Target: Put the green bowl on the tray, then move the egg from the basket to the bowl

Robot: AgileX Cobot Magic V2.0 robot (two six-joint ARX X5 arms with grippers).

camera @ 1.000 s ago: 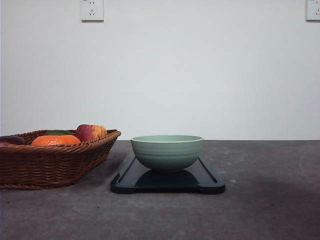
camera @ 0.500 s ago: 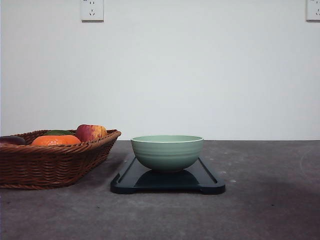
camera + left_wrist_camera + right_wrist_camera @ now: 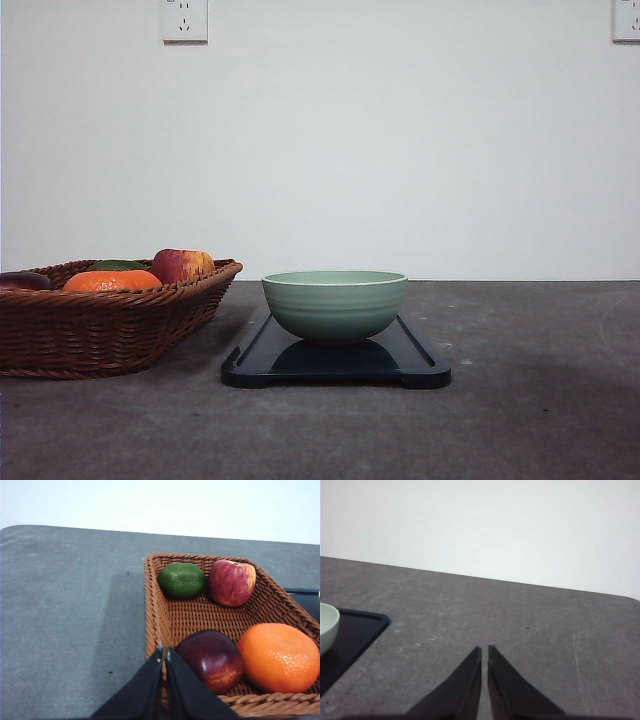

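Bowl: green bowl (image 3: 334, 305) sits upright on the tray (image 3: 420, 360), near the tray's middle in the front view. First half of the task looks done.
Tray: dark, on the grey table (image 3: 530, 420), just beside the basket (image 3: 100, 325), which lies at its 9 o'clock in the front view.
Egg: not identified in any view. Basket contents seen from the left wrist: green round fruit (image 3: 182, 580), red-yellow apple (image 3: 231, 582), dark red fruit (image 3: 212, 660), orange fruit (image 3: 278, 657). No tan oval among them; it may be hidden behind the larger fruit.
Left gripper: left gripper (image 3: 164, 655) has its fingertips pressed together, holding nothing, over the basket's near rim beside the dark red fruit.
Right gripper: right gripper (image 3: 484, 652) also closed and empty, over bare table off the tray's right edge.
Step in hand (judgement): locate the egg, then pick it with the left arm, which is nearer.
Method notes: spread the fingers before descending; come straight down between the fruits so none is nudged; close gently across the egg's short axis; lift clear of the braided rim; lower into the bowl rather than drop.
Risk: cracking the egg, or rolling a fruit onto it.
Writing: no brand, label or text legible. Two white wall sockets (image 3: 184, 20) sit at 11 and 1 o'clock in the front view, unmarked.
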